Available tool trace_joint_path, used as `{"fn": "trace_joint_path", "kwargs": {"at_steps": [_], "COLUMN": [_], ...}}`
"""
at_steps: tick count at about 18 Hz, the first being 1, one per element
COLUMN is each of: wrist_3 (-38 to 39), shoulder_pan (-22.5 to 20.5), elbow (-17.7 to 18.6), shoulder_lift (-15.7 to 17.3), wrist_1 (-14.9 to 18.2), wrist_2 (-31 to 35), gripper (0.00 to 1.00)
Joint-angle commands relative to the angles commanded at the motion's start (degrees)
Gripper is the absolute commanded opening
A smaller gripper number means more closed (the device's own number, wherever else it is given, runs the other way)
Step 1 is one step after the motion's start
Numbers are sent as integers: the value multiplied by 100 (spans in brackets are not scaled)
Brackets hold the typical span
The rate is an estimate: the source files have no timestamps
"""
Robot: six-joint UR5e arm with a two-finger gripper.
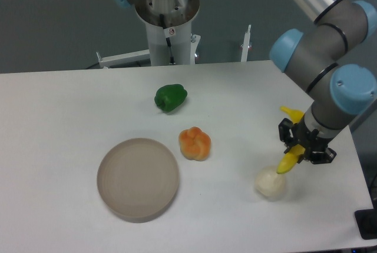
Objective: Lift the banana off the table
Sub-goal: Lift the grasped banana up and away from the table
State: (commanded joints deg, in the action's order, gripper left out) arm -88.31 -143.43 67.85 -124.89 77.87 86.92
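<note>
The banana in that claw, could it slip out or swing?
The banana looks smooth and glossy, so it may slip. The gripper clamps it mid-length with both ends sticking out, so it could pivot. It keeps its curve, so it is probably stiff.

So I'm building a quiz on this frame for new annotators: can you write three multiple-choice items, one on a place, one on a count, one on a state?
1. Where is the round plate?
A. left of the orange pepper
B. right of the pear
C. behind the green pepper

2. How many peppers lie on the table?
A. one
B. two
C. three

3. What state is the banana in?
A. lying on the plate
B. lying beside the green pepper
C. gripped by the gripper

Answers:
1 A: the plate sits lower left of the orange pepper.
2 B: one green, one orange.
3 C: the fingers clamp its middle, both ends sticking out.
</note>
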Motion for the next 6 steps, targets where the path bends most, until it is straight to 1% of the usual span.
{"fn": "trace_joint_path", "kwargs": {"at_steps": [2, 6], "wrist_3": [-256, -301], "shoulder_pan": [-70, -79], "elbow": [-9, 0], "shoulder_lift": [0, -9], "wrist_1": [9, -9], "wrist_2": [-9, 26], "gripper": [12, 12]}}
